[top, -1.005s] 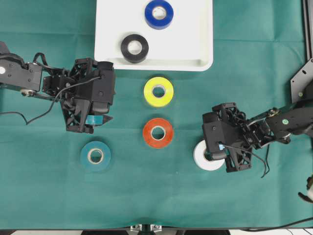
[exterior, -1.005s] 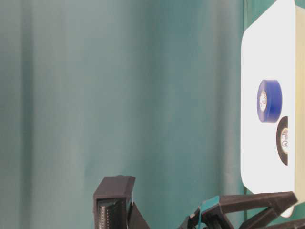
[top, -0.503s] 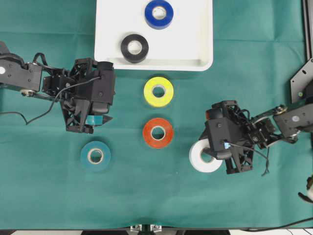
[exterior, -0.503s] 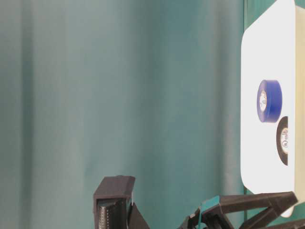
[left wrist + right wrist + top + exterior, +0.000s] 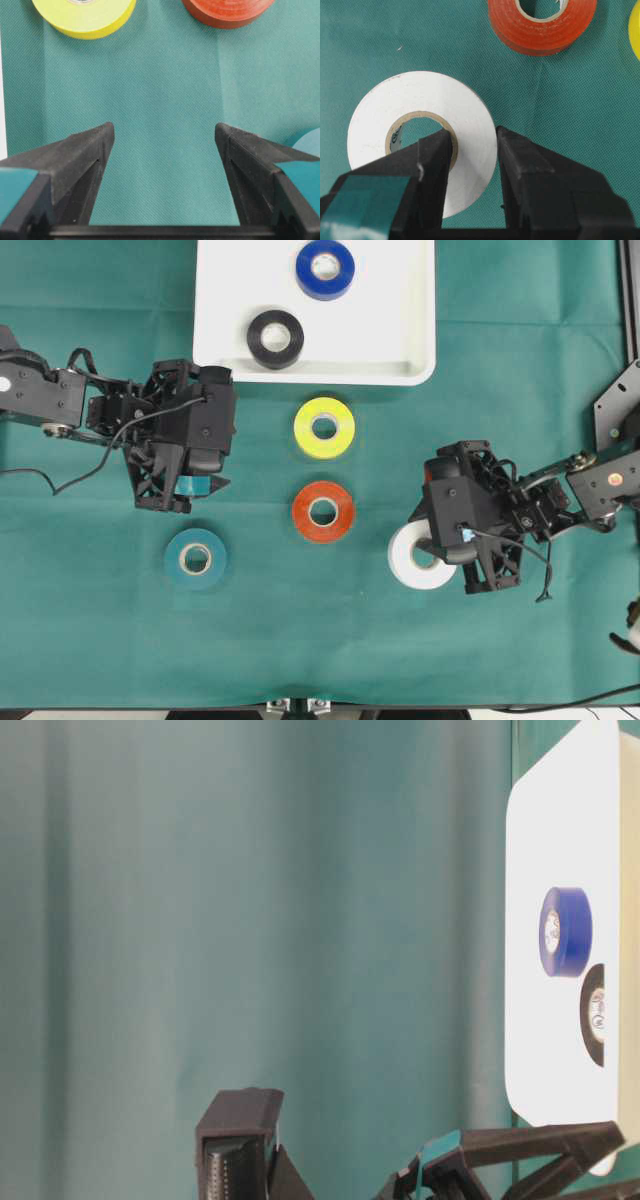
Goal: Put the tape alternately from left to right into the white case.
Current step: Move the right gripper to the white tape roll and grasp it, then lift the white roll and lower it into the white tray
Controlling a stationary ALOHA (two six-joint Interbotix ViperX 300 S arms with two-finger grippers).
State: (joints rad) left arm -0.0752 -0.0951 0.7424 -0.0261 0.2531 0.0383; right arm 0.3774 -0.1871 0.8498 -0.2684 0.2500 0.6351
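My right gripper (image 5: pixel 472 145) is clamped on the wall of the white tape roll (image 5: pixel 395 115), one finger in its cardboard core and one outside, near the orange tape roll (image 5: pixel 323 510) on the green cloth (image 5: pixel 300 640). My left gripper (image 5: pixel 164 145) hangs spread and empty between the shallow white plastic case (image 5: pixel 400 340) and the teal tape roll (image 5: pixel 195 558). The case holds a blue roll (image 5: pixel 325 268) and a black roll (image 5: pixel 275 338); a yellow roll (image 5: pixel 324 427) lies just below its rim.

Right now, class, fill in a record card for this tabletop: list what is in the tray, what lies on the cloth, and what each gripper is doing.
In the shallow white plastic case: blue tape roll; black tape roll
On the green cloth: yellow tape roll; orange tape roll; teal tape roll
Left gripper: open, empty
Right gripper: shut on white tape roll
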